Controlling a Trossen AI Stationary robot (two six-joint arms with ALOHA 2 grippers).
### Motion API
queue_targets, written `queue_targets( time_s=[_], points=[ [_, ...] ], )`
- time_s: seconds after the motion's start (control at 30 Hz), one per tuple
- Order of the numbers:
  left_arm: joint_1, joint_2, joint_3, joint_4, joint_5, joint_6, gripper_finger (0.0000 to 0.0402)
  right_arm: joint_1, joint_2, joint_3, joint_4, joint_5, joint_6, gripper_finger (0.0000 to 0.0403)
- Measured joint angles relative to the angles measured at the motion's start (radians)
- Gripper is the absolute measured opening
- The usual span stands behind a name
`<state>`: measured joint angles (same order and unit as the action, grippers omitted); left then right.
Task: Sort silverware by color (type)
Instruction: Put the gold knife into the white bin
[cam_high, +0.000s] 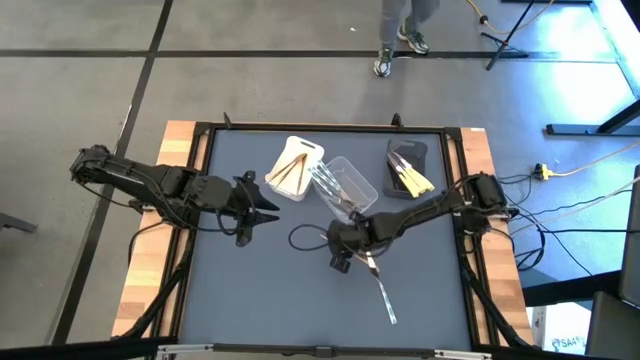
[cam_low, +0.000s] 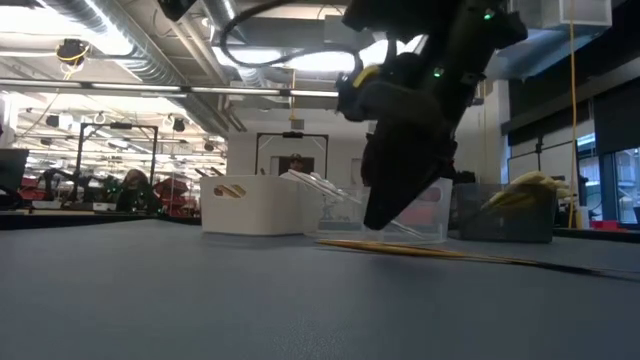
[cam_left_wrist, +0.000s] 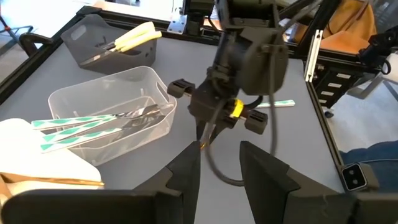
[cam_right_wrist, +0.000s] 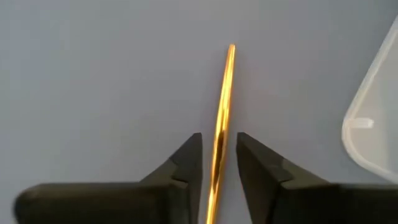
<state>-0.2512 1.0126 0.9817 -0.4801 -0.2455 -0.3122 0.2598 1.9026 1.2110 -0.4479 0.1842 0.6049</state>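
Observation:
A thin silverware piece, gold-looking and seen edge-on, lies flat on the grey table near the middle. My right gripper points down over one end of it. Its fingers are open and stand on either side of the piece with a small gap each side. My left gripper hovers open and empty left of centre. A white tub holds tan pieces. A clear tub holds silvery ones with green-patterned handles. A dark grey tub holds yellow ones.
The three tubs stand in a row at the table's far middle, just beyond my right gripper. A black cable loop hangs between the two grippers. A person's legs show on the floor beyond the far edge. Bare table lies toward the near edge.

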Motion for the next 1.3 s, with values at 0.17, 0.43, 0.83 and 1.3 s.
queue_targets(
  time_s=[0.17, 0.43, 0.83, 1.3],
  points=[
    [0.0, 0.0, 0.0, -0.006, 0.0, 0.0, 0.0105, -0.034, 0.0, 0.0, 0.0, -0.077, 0.0, 0.0135],
    [0.0, 0.0, 0.0, -0.006, 0.0, 0.0, 0.0106, -0.031, -0.001, -0.008, -0.022, -0.091, -0.007, 0.0158],
    [0.0, 0.0, 0.0, -0.006, 0.0, 0.0, 0.0106, -0.031, -0.003, -0.046, -0.016, -0.072, -0.01, 0.0158],
    [0.0, 0.001, 0.0, -0.006, 0.0, 0.001, 0.0106, -0.03, -0.003, -0.048, 0.002, -0.065, -0.008, 0.0158]
  ],
)
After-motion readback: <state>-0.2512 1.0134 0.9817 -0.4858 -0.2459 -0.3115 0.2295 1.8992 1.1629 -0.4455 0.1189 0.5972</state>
